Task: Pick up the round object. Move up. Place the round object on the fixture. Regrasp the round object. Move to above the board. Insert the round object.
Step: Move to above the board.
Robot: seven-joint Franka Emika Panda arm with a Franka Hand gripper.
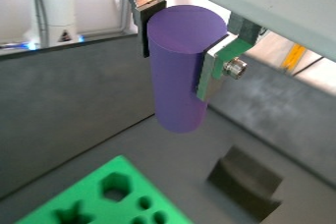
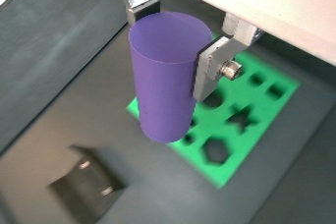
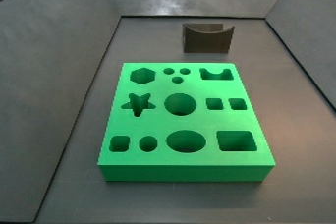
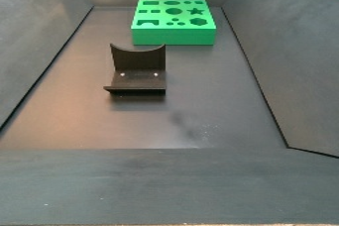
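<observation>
Aloft, gripper clasps (matte) round object.

Only two things stand on the dark grey floor: the bright green rectangular board with shaped holes and the small dark olive-brown fixture with a U-shaped notch, well apart, with bare floor between them and all around. Sloping dark walls hem the floor on its sides. The claw hangs high above both (out of both side views), its fingers closed on the smooth purple cylinder peg, whose lower end is clear of everything.
</observation>
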